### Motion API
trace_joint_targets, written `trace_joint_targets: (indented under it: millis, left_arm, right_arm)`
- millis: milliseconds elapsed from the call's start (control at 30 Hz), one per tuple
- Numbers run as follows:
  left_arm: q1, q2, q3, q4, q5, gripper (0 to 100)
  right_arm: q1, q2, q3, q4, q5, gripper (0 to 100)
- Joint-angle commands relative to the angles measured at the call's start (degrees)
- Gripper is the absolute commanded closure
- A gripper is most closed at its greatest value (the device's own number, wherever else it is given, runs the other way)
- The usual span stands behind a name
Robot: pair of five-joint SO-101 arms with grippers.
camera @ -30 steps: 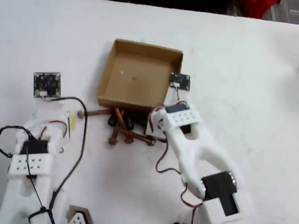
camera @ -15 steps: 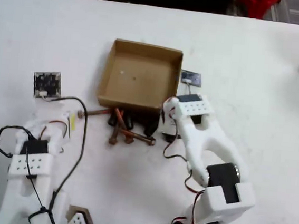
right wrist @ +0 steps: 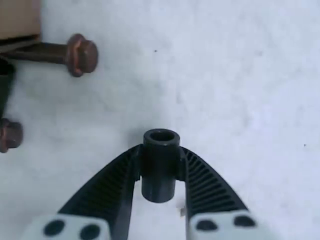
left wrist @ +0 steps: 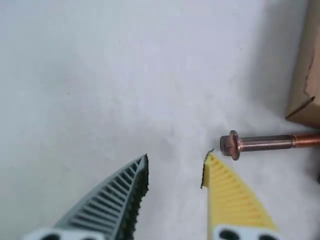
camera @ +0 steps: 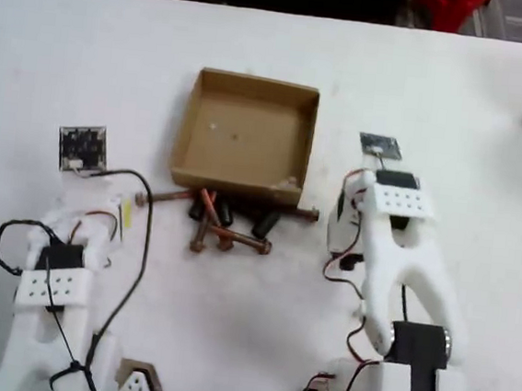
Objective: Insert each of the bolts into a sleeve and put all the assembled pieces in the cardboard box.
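Right wrist view: the right gripper [right wrist: 160, 148] was clamped on a sleeve [right wrist: 159, 172], one ribbed black finger on each side of it.
Sleeve: short, smooth black tube with the open bore at its far end. It stood roughly upright over the table [camera: 456, 94]; whether its base touched could not be told.
Corner bolt [right wrist: 75, 54]: copper-coloured, with a flanged head. It lay flat near the box's near right corner, its long axis running along the near wall and its head towards the held sleeve.
Key relation: the corner bolt lay apart from the sleeve, out beyond the fingertips and towards the box. Its axis lay flat and the sleeve's axis upright, so in my judgement one of them must be turned before they can mate.
Left gripper [left wrist: 175, 161]: released, with a grey finger and a yellow finger [left wrist: 227, 195], both ribbed and holding nothing.
Left bolt [left wrist: 262, 144]: same make, with thread at the far end of its shank. Its head sat just beside the yellow fingertip, making it the left arm's nearest piece.
Pile [camera: 226, 224]: further bolts and black sleeves lay against the box's near wall.
Cardboard box [camera: 234, 186]: shallow, brown and open-topped, set back from the table's near edge.
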Motion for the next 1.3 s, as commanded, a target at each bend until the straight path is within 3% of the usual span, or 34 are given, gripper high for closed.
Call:
trace_joint_targets:
  millis: [0,67,167,300,467,700,933,1267]
  left_arm:
    - [1.4,0.2,0.2,-1.3,-0.5,80]
    - [2.2,0.2,0.4,-1.3,-0.5,80]
    - [2.2,0.2,0.4,-1.3,-0.5,80]
    - [2.2,0.2,0.4,-1.3,-0.5,80]
    - [2.2,0.2,0.4,-1.3,-0.5,80]
    - [2.2,0.2,0.4,-1.3,-0.5,80]
    - [2.2,0.2,0.4,-1.3,-1.2,80]
    - [2.2,0.2,0.4,-1.3,-3.2,80]
  right_arm:
    - [4.1,-2.6,5.7,-12.3,7.4,98.1]
    - [5.2,-2.6,8.6,-17.8,14.2,98.1]
    - [5.7,-2.9,9.6,-17.1,22.0,98.1]
    - [5.7,-3.0,9.4,-17.0,21.6,97.1]
    - [5.8,-3.0,9.3,-15.7,21.9,86.2]
    - [6.1,-10.2,11.0,-13.1,21.5,90.9]
    - [6.5,-22.1,19.1,-16.2,17.6,87.5]
    - [4.9,-13.1,15.5,-17.1,20.6,85.7]
